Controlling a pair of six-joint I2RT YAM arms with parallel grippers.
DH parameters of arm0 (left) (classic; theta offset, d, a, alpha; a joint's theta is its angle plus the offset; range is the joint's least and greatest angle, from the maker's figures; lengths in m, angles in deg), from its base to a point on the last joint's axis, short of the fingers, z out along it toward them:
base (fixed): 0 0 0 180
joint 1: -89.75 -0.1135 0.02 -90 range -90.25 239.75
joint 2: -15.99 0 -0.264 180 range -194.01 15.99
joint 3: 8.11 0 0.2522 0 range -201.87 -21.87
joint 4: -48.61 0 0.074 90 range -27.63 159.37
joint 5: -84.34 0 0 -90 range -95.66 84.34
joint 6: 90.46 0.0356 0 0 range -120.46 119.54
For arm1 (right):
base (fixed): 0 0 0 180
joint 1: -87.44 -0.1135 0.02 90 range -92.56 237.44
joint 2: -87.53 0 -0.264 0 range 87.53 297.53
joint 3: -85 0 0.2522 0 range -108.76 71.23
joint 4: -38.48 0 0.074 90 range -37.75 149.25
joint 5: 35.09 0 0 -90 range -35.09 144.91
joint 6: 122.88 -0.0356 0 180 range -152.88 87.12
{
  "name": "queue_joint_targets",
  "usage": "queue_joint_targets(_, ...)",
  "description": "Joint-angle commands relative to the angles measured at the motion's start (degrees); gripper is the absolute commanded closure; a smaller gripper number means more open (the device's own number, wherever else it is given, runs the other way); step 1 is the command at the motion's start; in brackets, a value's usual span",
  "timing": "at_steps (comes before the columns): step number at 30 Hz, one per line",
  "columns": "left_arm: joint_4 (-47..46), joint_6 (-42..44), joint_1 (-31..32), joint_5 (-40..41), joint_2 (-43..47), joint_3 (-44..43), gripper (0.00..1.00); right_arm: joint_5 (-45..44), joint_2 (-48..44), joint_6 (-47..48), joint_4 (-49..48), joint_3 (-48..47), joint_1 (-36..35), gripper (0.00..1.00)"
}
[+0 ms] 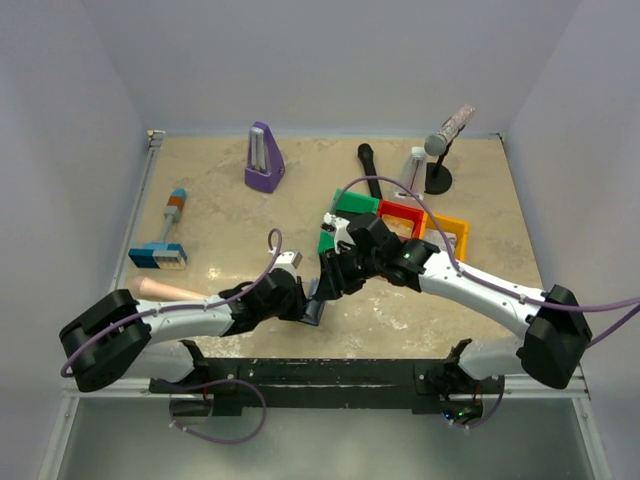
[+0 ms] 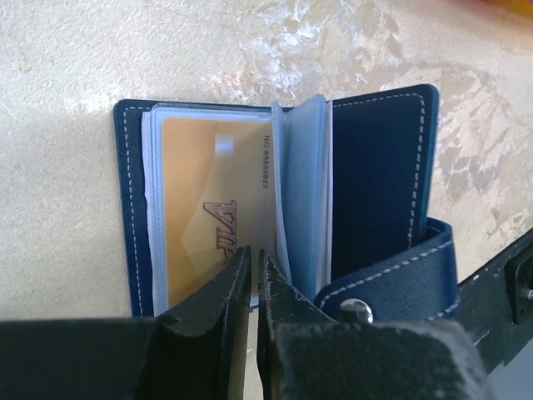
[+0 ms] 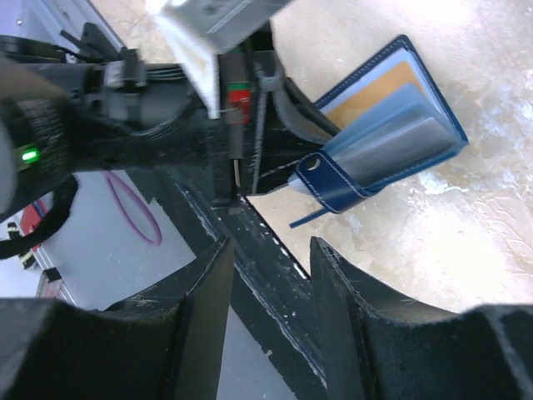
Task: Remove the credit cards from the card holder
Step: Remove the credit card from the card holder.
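Observation:
The navy card holder (image 2: 379,167) lies open on the table by its near edge, dark and small between the arms in the top view (image 1: 316,303). A gold credit card (image 2: 212,200) sits in a clear sleeve on its left half, and more sleeves stand up at the spine. The snap tab (image 2: 400,271) curls at the right. My left gripper (image 2: 252,254) is shut on the holder's near edge, beside the card. In the right wrist view the card holder (image 3: 400,125) shows the gold card (image 3: 366,96). My right gripper (image 3: 271,246) hangs open above the card holder, holding nothing.
A black rail (image 1: 320,370) runs along the near table edge. Further back stand a purple metronome (image 1: 263,158), a blue and white tool (image 1: 160,255), green, red and orange frames (image 1: 400,220) and a microphone stand (image 1: 440,150). A pink cylinder (image 1: 170,290) lies by the left arm.

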Motion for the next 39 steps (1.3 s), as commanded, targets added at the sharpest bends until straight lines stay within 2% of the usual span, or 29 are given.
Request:
queue_joint_targets(1,-0.6,-1.2,0.8,1.5,2.8,-2.0,0.87,-1.1,-0.6,-1.9,-2.8,0.9,0.3,0.52)
queue_joint_targets(8,-4.0,1.2,1.3,-1.4,3.3,-3.2,0.85,-3.8,-3.1,-2.7,-2.2,3.2,0.6,0.48)
queue_joint_targets(16,-6.1,2.5,2.4,-4.3,0.8,-4.9,0.84,-4.1,-4.2,-4.8,-2.8,6.0,3.5,0.51)
queue_joint_targets(22,-8.1,2.8,2.8,-6.1,-2.9,-5.9,0.83,-2.0,-3.0,-4.5,-3.3,6.5,3.7,0.66)
queue_joint_targets(26,-9.0,2.6,2.8,-6.2,-5.1,-6.6,0.83,-1.7,-1.1,-4.1,-3.0,7.0,3.8,0.82)
queue_joint_targets(28,-9.0,2.3,2.8,-6.2,-5.5,-6.6,0.83,-1.7,0.1,-4.0,-3.5,7.7,4.0,0.87)
queue_joint_targets(39,-6.6,1.2,2.8,-2.0,-0.9,-3.1,0.84,-0.4,9.9,-3.0,-6.6,8.9,6.6,0.97)
